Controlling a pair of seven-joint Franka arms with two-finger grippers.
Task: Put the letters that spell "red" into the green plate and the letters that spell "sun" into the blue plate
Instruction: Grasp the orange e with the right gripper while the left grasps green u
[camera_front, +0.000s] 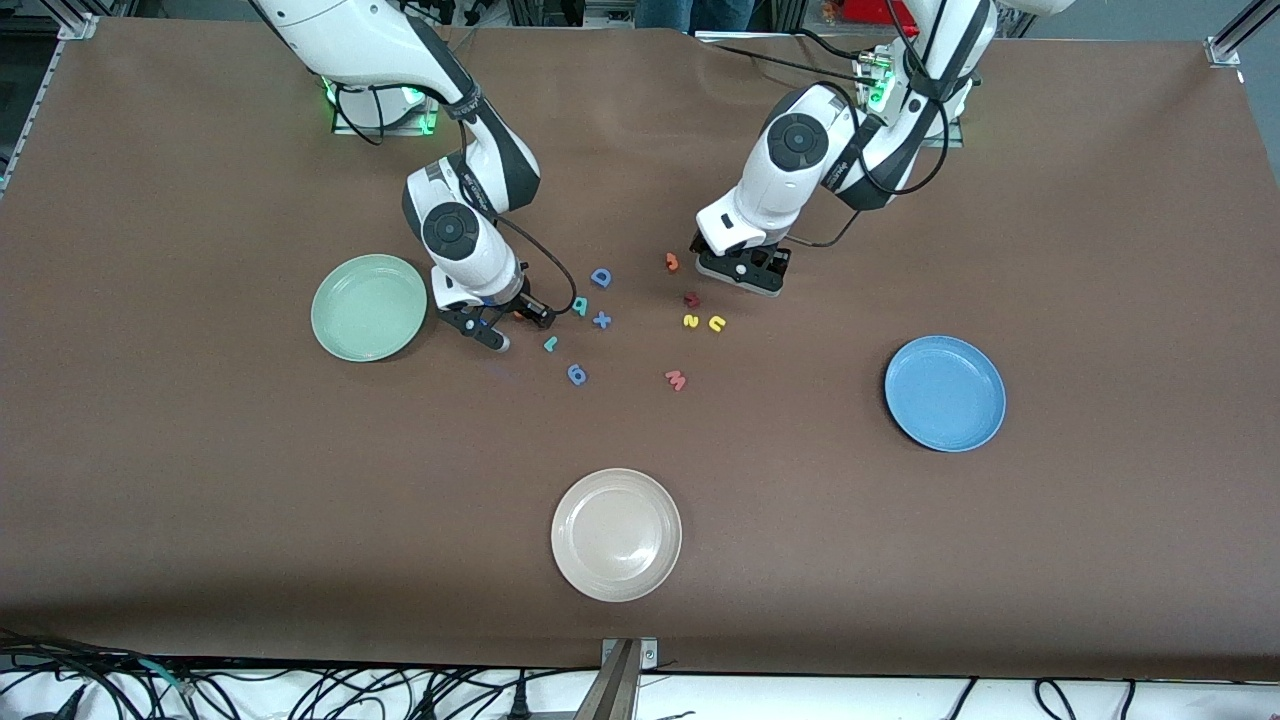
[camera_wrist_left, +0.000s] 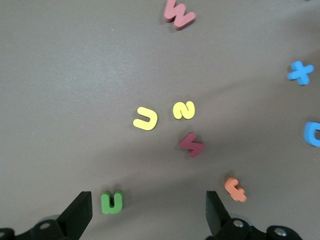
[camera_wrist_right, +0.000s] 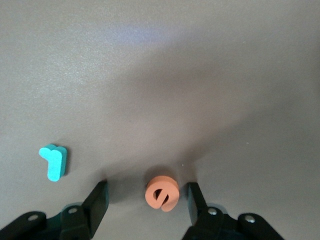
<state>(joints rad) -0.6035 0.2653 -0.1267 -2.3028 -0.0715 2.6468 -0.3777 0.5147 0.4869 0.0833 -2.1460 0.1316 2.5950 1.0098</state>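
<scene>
orange "e" (camera_wrist_right: 162, 193) upright — between right fingers (camera_wrist_right: 96, 202)

Front view: green n and orange e hidden under the arms. Left wrist view: blue D (camera_wrist_left: 313, 134) cut off by edge.

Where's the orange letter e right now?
The orange e lies on the table between the open fingers of the right pincer, beside the green plate, with the teal r close by.
</scene>
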